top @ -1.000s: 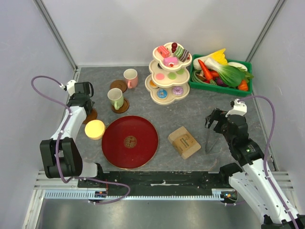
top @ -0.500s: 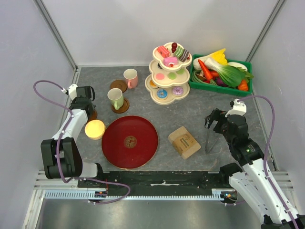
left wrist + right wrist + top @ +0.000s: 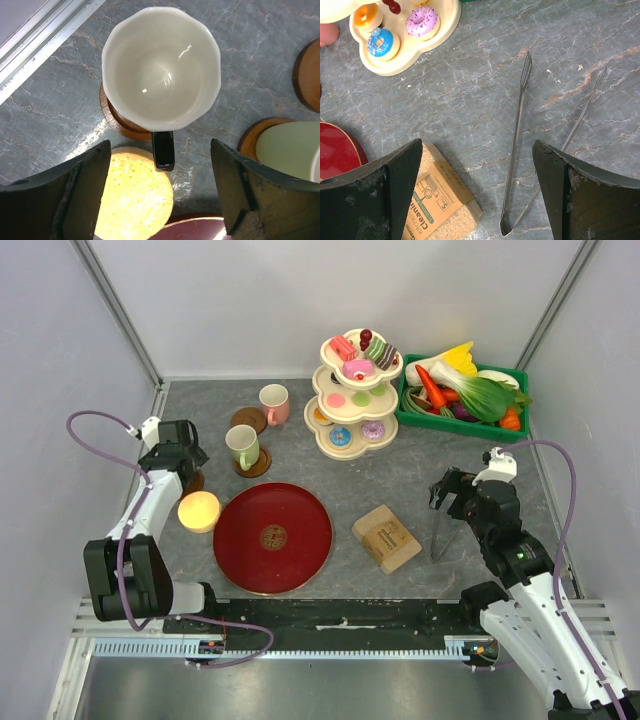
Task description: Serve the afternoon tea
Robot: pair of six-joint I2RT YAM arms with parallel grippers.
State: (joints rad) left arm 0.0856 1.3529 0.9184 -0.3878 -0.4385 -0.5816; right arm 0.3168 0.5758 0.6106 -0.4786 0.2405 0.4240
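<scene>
Hovering left gripper [image 3: 160, 145], jaws wide and empty, over the white mug [image 3: 161, 65] on its coaster [image 3: 114, 119] at the table's [image 3: 260, 45] left edge. The mug is just ahead of the tips, its handle [image 3: 163, 152] pointing back into the gap. Right gripper [image 3: 477, 145] is also spread, well apart, over the tongs [image 3: 516, 150].

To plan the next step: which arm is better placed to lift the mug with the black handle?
Left. The left hand, open, hangs right above the mug on its coaster; the right hand is far off, over the tongs.
</scene>
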